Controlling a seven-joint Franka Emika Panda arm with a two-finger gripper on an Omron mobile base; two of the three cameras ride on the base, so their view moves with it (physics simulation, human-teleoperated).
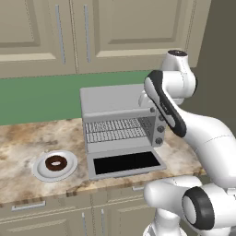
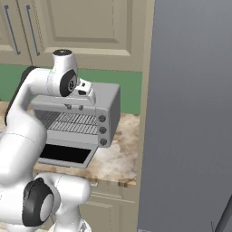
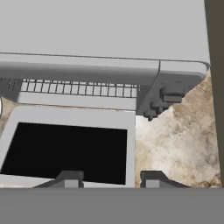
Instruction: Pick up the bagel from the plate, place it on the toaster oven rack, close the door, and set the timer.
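Marbled kitchen surface [image 1: 18, 152]. Bagel [image 1: 56, 162]: on plate [image 1: 40, 171], left of toaster oven, well apart from jaws. Door [image 1: 124, 164]: folded down flat; rack [image 1: 115, 130] bare. Gripper [image 3: 111, 178]: above the door, jaws apart, holding nothing.

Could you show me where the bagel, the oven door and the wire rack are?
bagel [image 1: 56, 162], left base view, on its brown ring, left of the hole.
door [image 1: 125, 163], left base view, on the black glass window.
rack [image 1: 115, 129], left base view, on the middle bars.
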